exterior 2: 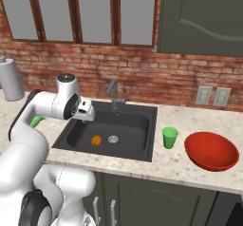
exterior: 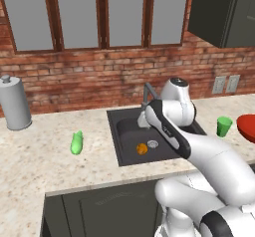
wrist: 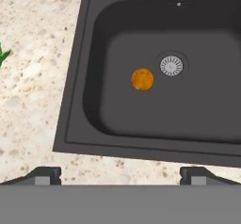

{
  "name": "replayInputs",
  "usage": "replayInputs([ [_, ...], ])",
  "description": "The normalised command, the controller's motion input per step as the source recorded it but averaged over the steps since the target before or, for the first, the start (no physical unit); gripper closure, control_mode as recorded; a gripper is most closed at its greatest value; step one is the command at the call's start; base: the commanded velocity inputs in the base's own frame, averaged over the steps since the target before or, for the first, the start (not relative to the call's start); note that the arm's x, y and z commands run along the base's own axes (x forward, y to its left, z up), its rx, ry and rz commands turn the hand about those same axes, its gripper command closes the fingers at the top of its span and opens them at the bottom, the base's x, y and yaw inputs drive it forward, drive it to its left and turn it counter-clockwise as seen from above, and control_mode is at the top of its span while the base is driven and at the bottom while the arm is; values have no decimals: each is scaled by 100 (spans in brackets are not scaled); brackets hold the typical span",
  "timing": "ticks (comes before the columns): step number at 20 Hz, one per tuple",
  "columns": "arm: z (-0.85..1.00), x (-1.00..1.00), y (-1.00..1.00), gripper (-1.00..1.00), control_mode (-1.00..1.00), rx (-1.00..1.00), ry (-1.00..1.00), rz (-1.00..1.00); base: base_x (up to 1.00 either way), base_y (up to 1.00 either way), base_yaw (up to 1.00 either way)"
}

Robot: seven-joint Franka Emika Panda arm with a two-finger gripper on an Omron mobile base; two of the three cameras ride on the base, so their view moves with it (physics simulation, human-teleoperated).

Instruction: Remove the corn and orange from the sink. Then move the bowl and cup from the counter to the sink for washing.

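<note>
Corn (exterior: pixel 76 143) is lying out on the counter (exterior: pixel 35 156) left of the sink (exterior: pixel 124 131), so that part is looking done; orange (wrist: pixel 142 79) is sitting beside the drain (wrist: pixel 171 65); gripper (wrist: pixel 120 175) is hovering above with jaws wide apart, holding nothing (cup (exterior 2: pixel 169 137) and bowl (exterior 2: pixel 211 151) waiting on the counter, right of the sink)

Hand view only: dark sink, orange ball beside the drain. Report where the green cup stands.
Observer: The small green tapered cup stands upright on the speckled counter right of the dark rectangular sink.
Operator: Now the bowl.
Observer: The wide red round bowl sits farther right, apart from the cup.
Operator: Identify the green scrap at my left edge.
Observer: The green oblong corn, lying whole on the counter left of the sink.
</note>
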Motion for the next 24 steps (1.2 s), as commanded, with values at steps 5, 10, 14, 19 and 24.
replayInputs([
  [5, -15, 7, -18, -100, -100, 0, -1, 0, 0, 0, 0],
  [10, -14, 10, -21, -100, -100, 1, -1, 0, 0, 0, 0],
  [14, -16, 10, -20, -100, -100, 2, -1, 0, 0, 0, 0],
  [19, -19, 8, -15, -100, -100, 5, -5, 0, 0, 0, 0],
  [24, -21, 9, -6, -100, -100, 6, -5, 0, 0, 0, 0],
])
